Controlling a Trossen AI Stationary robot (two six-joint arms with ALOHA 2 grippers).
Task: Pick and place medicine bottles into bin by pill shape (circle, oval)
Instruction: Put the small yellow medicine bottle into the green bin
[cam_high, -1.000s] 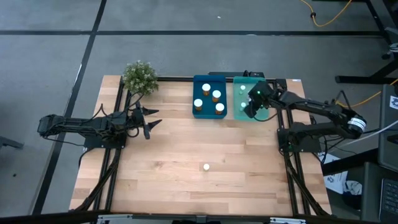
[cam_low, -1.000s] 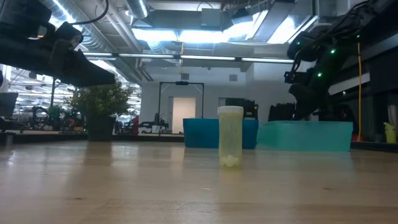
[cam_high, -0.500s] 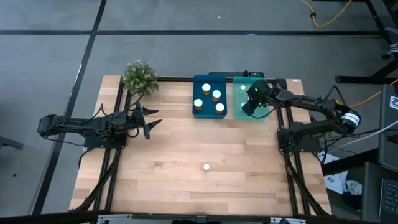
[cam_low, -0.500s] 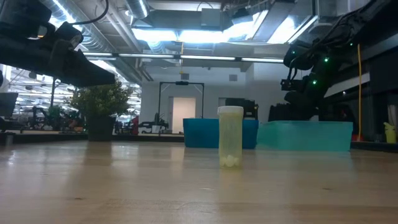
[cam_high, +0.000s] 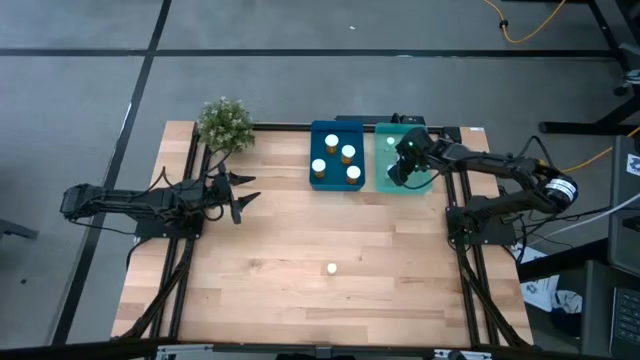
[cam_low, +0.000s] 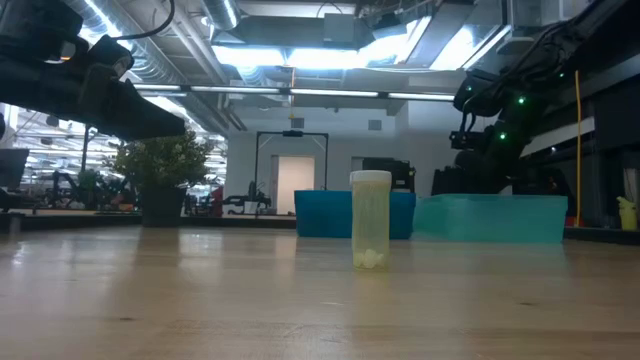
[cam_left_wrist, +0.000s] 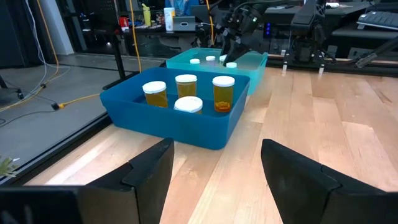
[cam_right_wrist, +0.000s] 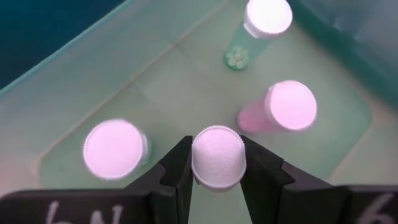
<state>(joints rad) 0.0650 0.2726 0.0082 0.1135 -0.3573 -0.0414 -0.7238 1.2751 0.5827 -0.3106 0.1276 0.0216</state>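
My right gripper (cam_high: 400, 170) is over the teal-green tray (cam_high: 420, 185), shut on a small white-capped bottle (cam_right_wrist: 217, 157). Three more pale bottles (cam_right_wrist: 115, 148) (cam_right_wrist: 290, 104) (cam_right_wrist: 268, 17) stand on the tray's floor. The dark blue tray (cam_high: 317, 183) holds several amber bottles (cam_left_wrist: 224, 92), standing upright. One pale bottle (cam_high: 331, 268) (cam_low: 370, 220) stands alone on the table, pills at its bottom. My left gripper (cam_high: 237, 196) (cam_left_wrist: 214, 180) is open and empty at the table's left, facing the trays. My right gripper pinches the bottle's white cap (cam_right_wrist: 217, 177) by its rim between its two fingers (cam_right_wrist: 177, 171), coming from above and pointing down. The cap hides the bottle's body. Whether the bottle stands on the tray floor or hangs clear, I cannot tell.
A small potted plant (cam_high: 224, 123) stands at the table's far left corner. The two trays sit side by side at the far edge. Bare wood lies around the lone bottle in the table's middle and near part.
My right gripper has gone a little toward the table's left edge over the teal-green tray, still shut on the bottle.
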